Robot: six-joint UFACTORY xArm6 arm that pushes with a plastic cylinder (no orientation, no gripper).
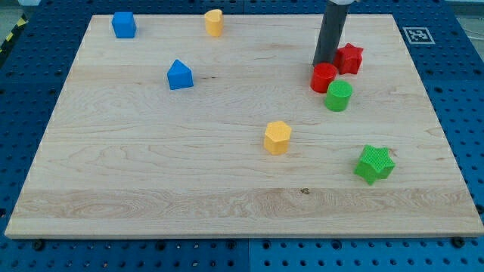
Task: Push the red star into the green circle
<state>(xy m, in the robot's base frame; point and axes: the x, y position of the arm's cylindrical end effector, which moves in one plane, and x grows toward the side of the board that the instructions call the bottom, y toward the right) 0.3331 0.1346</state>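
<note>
A pale wooden board [227, 174] was seen lying on a blue perforated table [30, 91]; a printed marker [417, 34] was fixed at the board's top right corner. The dark rod was held nearly upright, coming down from the view's top; my tip [325, 63] was set just left of the red star [349, 58], right behind the red cylinder [323, 77]; nothing was gripped, the rod having no jaws. The green circle [339, 96] was found just below and slightly left of the star, touching the red cylinder. A green star [374, 164], two yellow blocks [277, 137] [214, 22] and two blue blocks [179, 75] [124, 24] were scattered elsewhere.
</note>
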